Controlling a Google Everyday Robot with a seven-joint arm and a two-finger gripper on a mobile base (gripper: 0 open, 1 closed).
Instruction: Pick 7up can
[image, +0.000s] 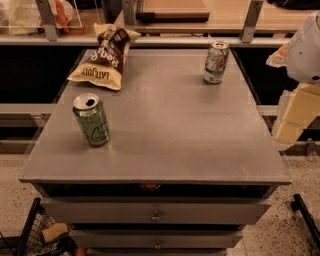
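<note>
The 7up can (216, 62) stands upright at the back right of the grey table top (165, 130). It is pale silver-white with green patches and a silver top. My gripper (294, 119) hangs at the right edge of the view, beyond the table's right side. It is below and to the right of the can, well apart from it, and holds nothing that I can see. The white arm (307, 50) rises above it.
A darker green can (91, 120) with a pale line drawing stands upright at the left front. A brown and yellow chip bag (105, 57) lies at the back left. Drawers (155, 215) sit under the table top. A shelf rail (150, 40) runs behind.
</note>
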